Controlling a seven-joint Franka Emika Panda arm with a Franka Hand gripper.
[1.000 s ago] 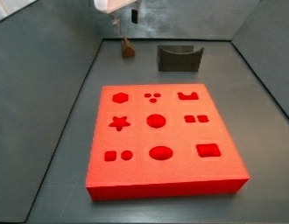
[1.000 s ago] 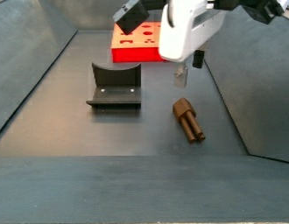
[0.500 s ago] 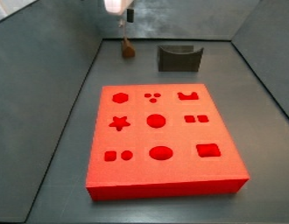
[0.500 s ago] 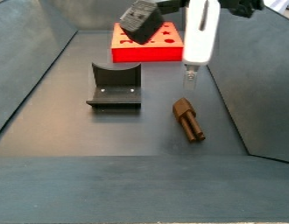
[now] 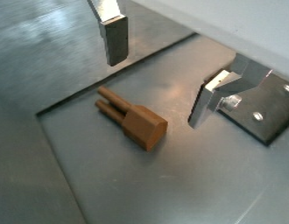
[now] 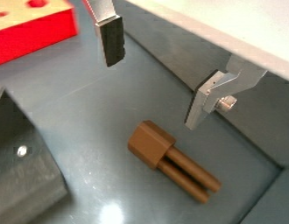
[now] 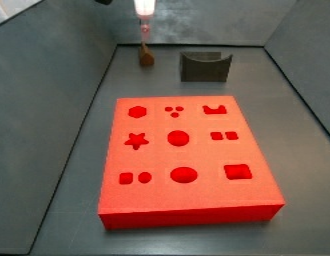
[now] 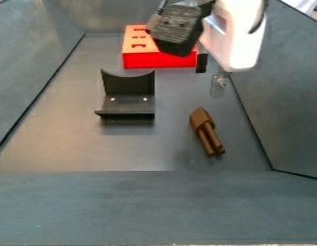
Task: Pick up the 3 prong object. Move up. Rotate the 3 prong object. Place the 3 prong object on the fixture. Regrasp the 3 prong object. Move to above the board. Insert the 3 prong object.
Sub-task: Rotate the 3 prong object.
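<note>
The 3 prong object (image 5: 133,118) is a small brown peg lying flat on the grey floor, also seen in a wrist view (image 6: 171,162) and in both side views (image 7: 145,56) (image 8: 207,132). My gripper (image 5: 158,68) hangs above it, open and empty, with nothing between the silver fingers (image 6: 109,45). It shows in both side views (image 7: 144,32) (image 8: 211,77). The dark grey fixture (image 8: 125,96) stands apart from the object, also in a side view (image 7: 204,66) and a wrist view (image 6: 18,175). The red board (image 7: 184,150) lies beyond.
Grey walls enclose the floor; one wall (image 8: 257,106) runs close beside the object and gripper. The board's corner (image 6: 30,31) shows in a wrist view. Its end (image 8: 155,50) lies behind the fixture.
My gripper has turned about its axis, staying open above the object. The object, fixture and board have not moved.
</note>
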